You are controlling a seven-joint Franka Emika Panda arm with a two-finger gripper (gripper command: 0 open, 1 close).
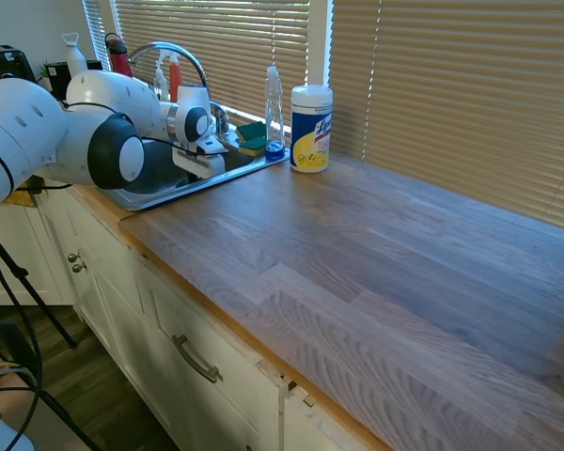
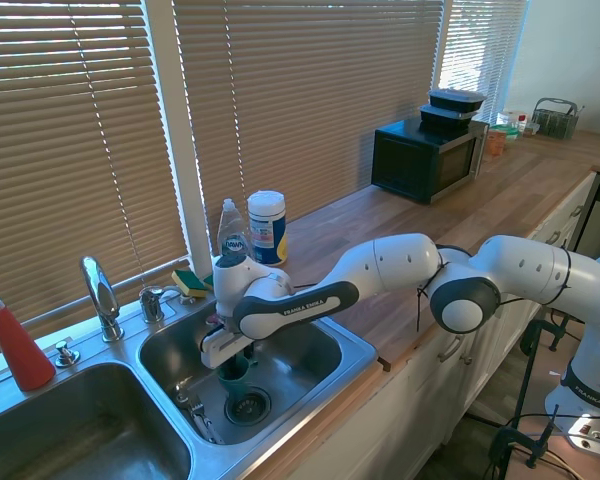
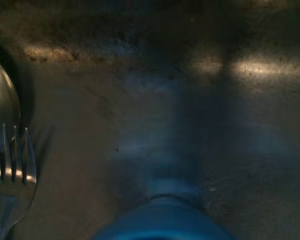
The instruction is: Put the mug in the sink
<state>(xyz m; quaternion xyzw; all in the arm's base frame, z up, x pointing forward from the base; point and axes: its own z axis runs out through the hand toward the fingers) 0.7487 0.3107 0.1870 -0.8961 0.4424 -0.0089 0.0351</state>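
- The white Franka arm is reaching down into the right-hand basin of the double stainless steel sink (image 2: 352,352), seen in the second exterior view.
- The gripper (image 2: 234,362) is hanging inside that basin with its fingers closing on the rim of the teal-blue mug (image 2: 234,378).
- The mug is sitting upright, low in the basin, at about 11 o'clock from the round drain (image 2: 248,406) and just beside it; whether its base is touching the basin floor cannot be told.
- In the wrist view, the mug (image 3: 162,220) is showing as a blurred blue shape, with a fork (image 3: 12,165) and a spoon (image 3: 1,100) lying on the dark basin floor.
- On the counter at about 1 o'clock from the basin, a white wipes canister (image 2: 267,228) and a clear dish-soap bottle (image 2: 230,235) are standing side by side.
- The chrome faucet (image 2: 100,295) is rising behind the divider between the basins.
- A red spray bottle (image 2: 15,345) is standing at the far left.
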